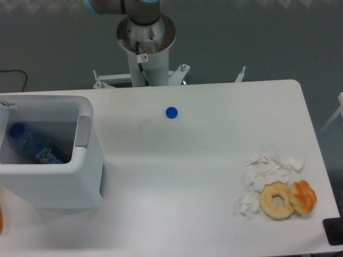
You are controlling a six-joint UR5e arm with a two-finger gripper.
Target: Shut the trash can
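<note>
While the trash can sits at the table's left edge, its top is open

Inside lies a plastic bottle with a blue cap. Only the arm's base column shows at the far edge; the gripper is out of view, so its state cannot be told. A blue cap lies mid-table; crumpled tissues touch two pastries near the right front corner

The big boxy plastic trash can is white with a grey strip; a small round bottle cap is blue; crumpled tissues are white.
</note>
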